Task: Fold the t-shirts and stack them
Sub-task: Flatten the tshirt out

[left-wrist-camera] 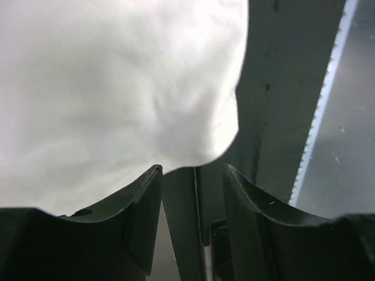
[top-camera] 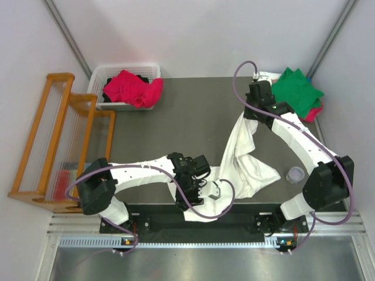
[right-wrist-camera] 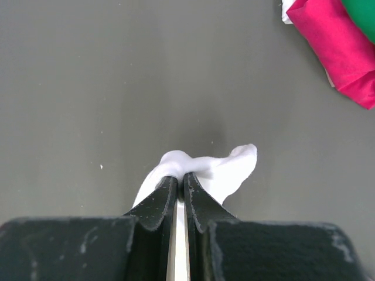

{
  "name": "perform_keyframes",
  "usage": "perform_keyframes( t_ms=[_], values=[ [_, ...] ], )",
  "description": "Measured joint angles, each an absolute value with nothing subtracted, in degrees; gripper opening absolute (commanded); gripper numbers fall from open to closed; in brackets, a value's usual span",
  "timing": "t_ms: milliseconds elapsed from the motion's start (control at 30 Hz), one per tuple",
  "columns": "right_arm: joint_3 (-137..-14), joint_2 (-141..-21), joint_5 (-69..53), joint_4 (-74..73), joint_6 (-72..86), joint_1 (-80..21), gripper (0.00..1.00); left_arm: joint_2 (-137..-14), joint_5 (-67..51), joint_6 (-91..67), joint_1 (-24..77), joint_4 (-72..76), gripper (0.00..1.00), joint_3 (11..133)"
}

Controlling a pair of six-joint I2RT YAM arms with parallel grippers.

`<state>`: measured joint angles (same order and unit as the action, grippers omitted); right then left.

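A large white t-shirt (top-camera: 243, 167) hangs stretched from the far right of the table down to its near edge, its lower part bunched up. My right gripper (top-camera: 253, 117) is shut on the shirt's upper end; in the right wrist view the gripper (right-wrist-camera: 179, 175) pinches a fold of the white cloth (right-wrist-camera: 228, 167) above the table. My left gripper (top-camera: 206, 190) is at the shirt's near edge. Its jaws (left-wrist-camera: 193, 170) stand open, and the white cloth (left-wrist-camera: 117, 88) ends just past the fingertips with nothing between them. A green t-shirt (top-camera: 299, 88) lies folded on a crimson-pink one (top-camera: 314, 112) at the far right.
A white slotted basket (top-camera: 99, 79) at the far left holds a crumpled crimson-pink t-shirt (top-camera: 132, 88). A wooden rack (top-camera: 58, 140) stands on the table's left side. A small clear round lid (top-camera: 296, 174) lies near the right arm's base. The crimson-pink shirt (right-wrist-camera: 334, 47) is also at the upper right of the right wrist view.
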<state>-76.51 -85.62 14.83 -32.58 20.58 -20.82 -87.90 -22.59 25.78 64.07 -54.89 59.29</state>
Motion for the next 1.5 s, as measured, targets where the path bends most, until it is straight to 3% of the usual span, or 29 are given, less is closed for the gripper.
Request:
perform_keyframes(
  t_ms=[133,167,533,667,833,1100,1500],
  values=[
    [-76.5,-85.7,13.6,-32.3,20.6,-19.9,0.0,-91.2,-20.4,25.7,64.1,-49.6,0.54,58.3],
    [-76.5,-85.7,13.2,-32.4,20.6,-19.8,0.0,-92.0,-19.7,25.6,64.1,-48.4,0.62,57.8],
    [-76.5,-85.7,11.0,-31.8,20.6,-19.6,0.0,-92.4,-19.9,26.1,61.2,-47.4,0.85,57.4],
    [-76.5,-85.7,10.2,-31.3,20.6,-19.6,0.0,-91.2,-22.1,26.9,60.3,-51.7,0.86,60.3],
    [-76.5,-85.7,9.8,-31.3,20.6,-19.6,0.0,-88.4,-24.9,27.4,61.2,-55.1,0.78,62.6],
    [-76.5,-85.7,9.7,-31.3,20.6,-19.6,0.0,-86.1,-16.6,26.9,77.3,-54.2,0.76,52.9],
    [-76.5,-85.7,9.0,-31.3,20.9,-19.6,0.0,-86.3,-9.3,26.5,76.6,-48.3,0.7,52.3]
  ],
)
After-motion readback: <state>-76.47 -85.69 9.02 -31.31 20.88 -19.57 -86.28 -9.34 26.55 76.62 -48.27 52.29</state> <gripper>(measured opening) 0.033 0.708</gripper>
